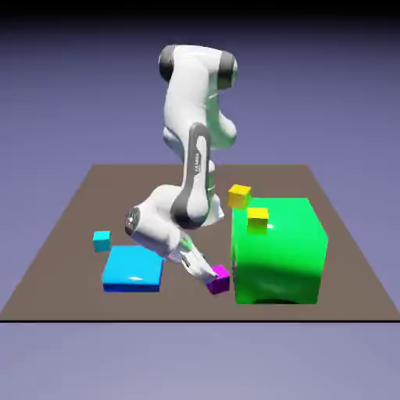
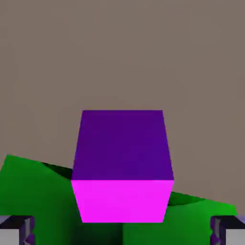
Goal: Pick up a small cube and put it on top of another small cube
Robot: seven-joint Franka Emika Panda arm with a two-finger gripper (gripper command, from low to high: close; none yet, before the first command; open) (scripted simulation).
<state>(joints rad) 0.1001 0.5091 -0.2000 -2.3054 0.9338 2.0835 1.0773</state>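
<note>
A small magenta cube rests on the brown table near its front edge, just left of a big green block. In the hand view the magenta cube fills the lower middle, its purple shaded face turned upward in the picture. My gripper reaches down to it from the exterior view's left and is open. The two grey fingertips sit far apart at the bottom corners of the hand view, wider than the cube and apart from it. Other small cubes are a yellow one at the back left edge of the green block's top, a second yellow one on the green block, and a cyan one.
The big green block stands right beside the magenta cube and shows as green low in the hand view. A flat blue slab lies on the exterior view's left of the gripper. The table's front edge is close.
</note>
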